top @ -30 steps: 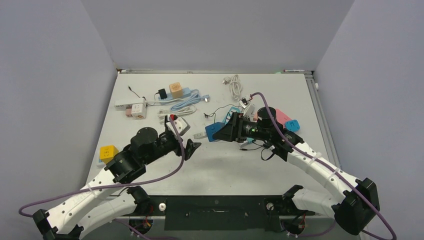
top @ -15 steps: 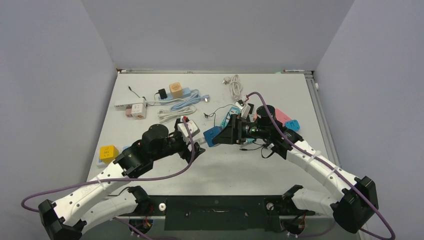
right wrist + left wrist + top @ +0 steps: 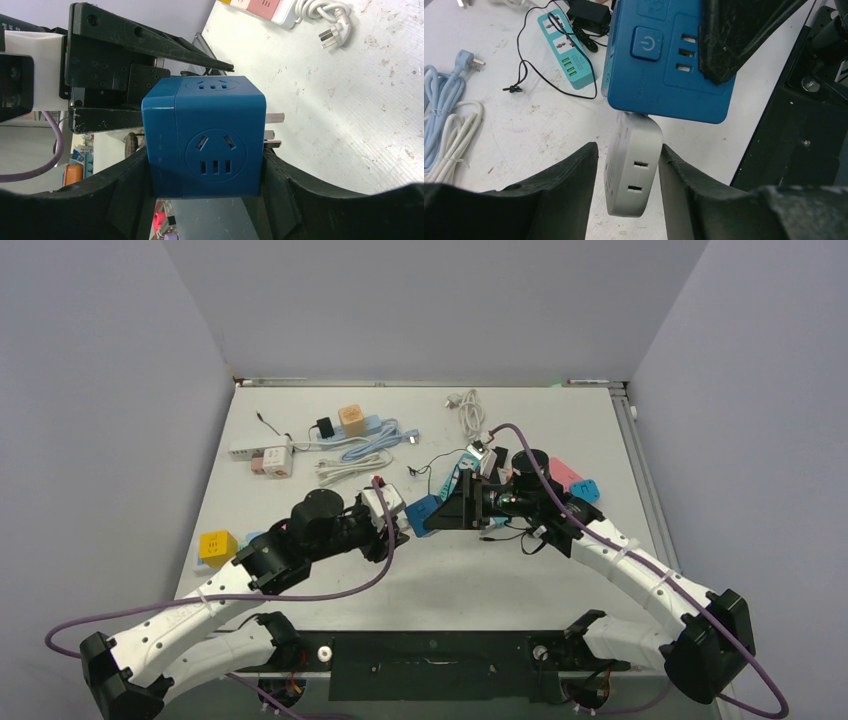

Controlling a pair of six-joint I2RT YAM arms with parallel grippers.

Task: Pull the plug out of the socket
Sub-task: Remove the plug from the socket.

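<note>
The socket is a blue cube (image 3: 205, 140) held off the table, with my right gripper (image 3: 204, 170) shut on its two sides. A white plug (image 3: 631, 165) sticks out of the cube's face (image 3: 664, 75) toward my left arm. My left gripper (image 3: 628, 150) straddles that plug: the right finger (image 3: 684, 190) touches it, while a thin gap shows at the left finger (image 3: 569, 190). In the top view the two grippers meet near the table's middle, left gripper (image 3: 398, 527) against the blue socket (image 3: 425, 512). Metal prongs (image 3: 274, 131) jut from the cube's right side.
A teal power strip (image 3: 569, 55) with a thin black cord lies beyond the cube. Coiled white and blue cables (image 3: 449, 130) lie to the left. A yellow cube (image 3: 216, 545), an orange cube (image 3: 351, 418), a pink strip (image 3: 568, 475) and a white cable (image 3: 470, 410) are scattered about.
My left arm has swung right up to the blue socket and its jaws have narrowed around the white plug. The right arm has shifted slightly toward my base, still holding the cube.
</note>
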